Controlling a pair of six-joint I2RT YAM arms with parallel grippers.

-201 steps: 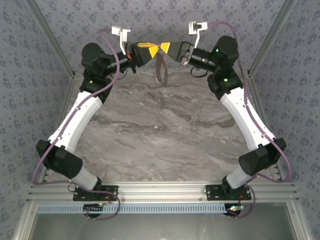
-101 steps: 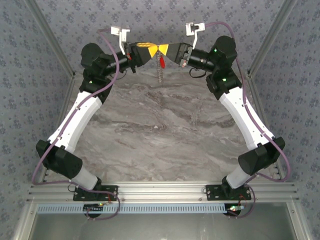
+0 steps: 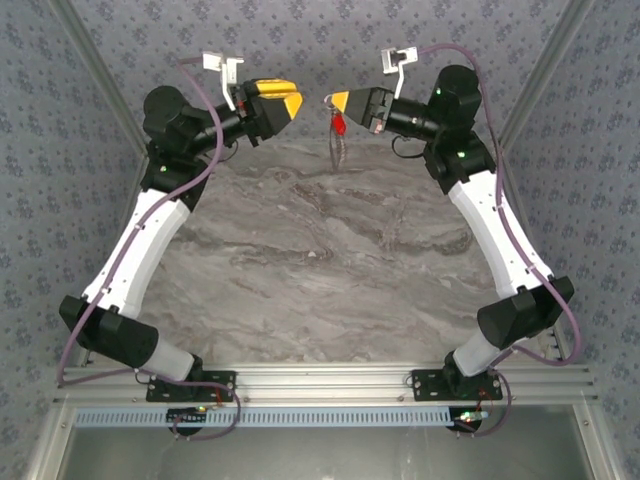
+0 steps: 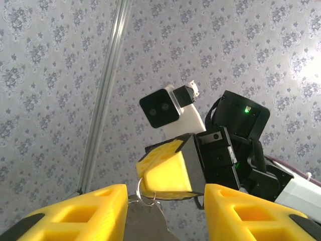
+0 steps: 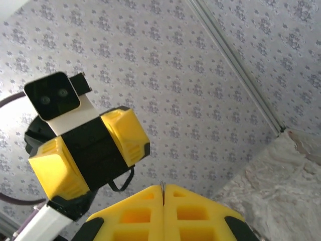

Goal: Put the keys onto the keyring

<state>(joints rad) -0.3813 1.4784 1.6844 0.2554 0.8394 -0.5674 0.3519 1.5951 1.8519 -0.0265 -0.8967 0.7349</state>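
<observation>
My right gripper (image 3: 332, 99) is raised above the table's far edge, shut on the keyring. A thin metal edge (image 5: 162, 188) shows between its closed yellow fingers. In the left wrist view a small wire ring (image 4: 142, 194) hangs off the tip of those fingers (image 4: 168, 168). From above, the red key (image 3: 338, 123) dangles just under the right gripper, with a grey metal loop (image 3: 337, 150) hanging below it. My left gripper (image 3: 296, 103) faces it from the left, a short gap away. It is open, with nothing between its fingers (image 4: 75, 216).
The marble tabletop (image 3: 320, 260) lies below both raised arms. Patterned walls and metal frame posts (image 3: 110, 90) close in the back and sides. An aluminium rail (image 3: 320, 380) carries the arm bases at the near edge.
The two grippers met tip to tip before. The left one has let go, opened and drawn back to the left. The ring and red key now hang from the right gripper alone.
</observation>
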